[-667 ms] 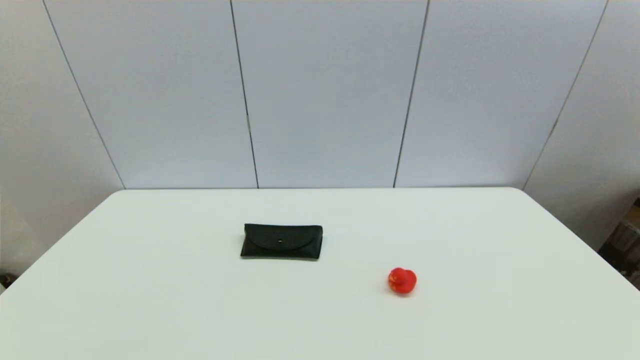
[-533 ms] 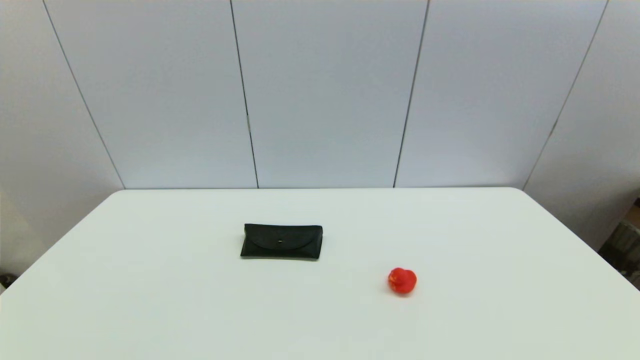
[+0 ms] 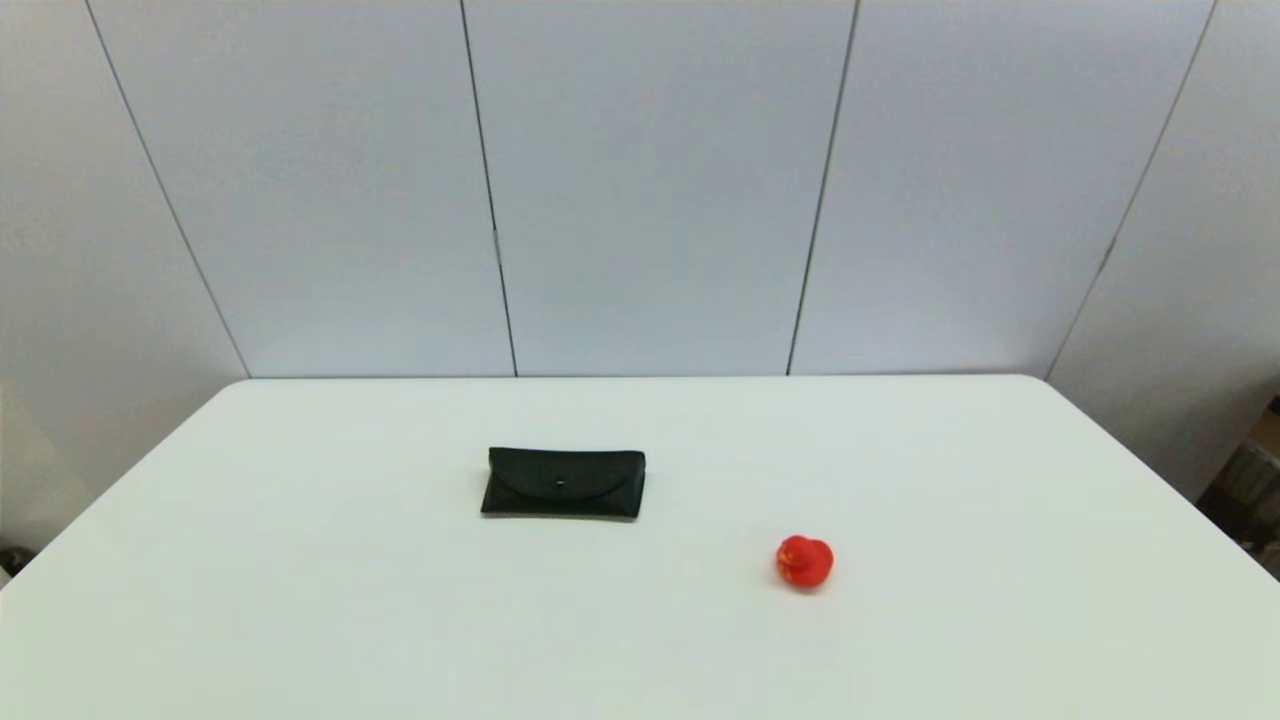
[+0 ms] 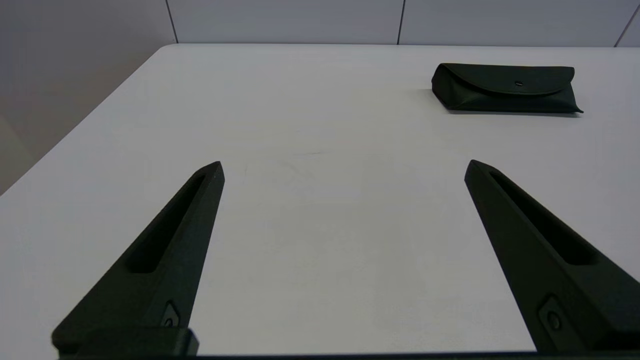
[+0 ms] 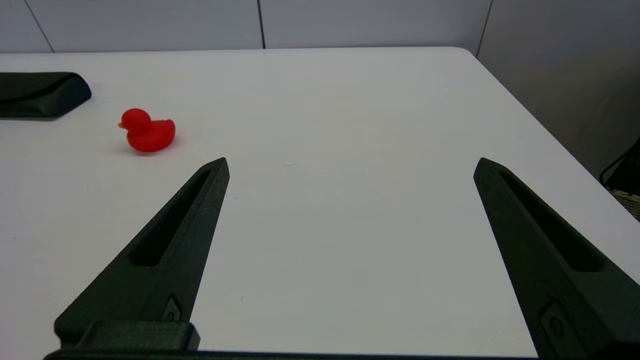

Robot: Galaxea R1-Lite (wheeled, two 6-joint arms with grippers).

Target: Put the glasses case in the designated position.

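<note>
- glasses case [image 3: 563, 484]: plain black
- toy duck [image 3: 804, 561]: red, orange beak
- table [image 3: 300, 600]: plain white
- wall panels [image 3: 650, 180]: pale grey, dark seams
- gripper fingers [image 4: 165, 250]: black

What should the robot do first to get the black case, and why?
Probably reach the left gripper forward toward the glasses case. Its fingers are wide open, nothing is held, and the case lies flat and untouched, nearer the left side than the red duck.
</note>
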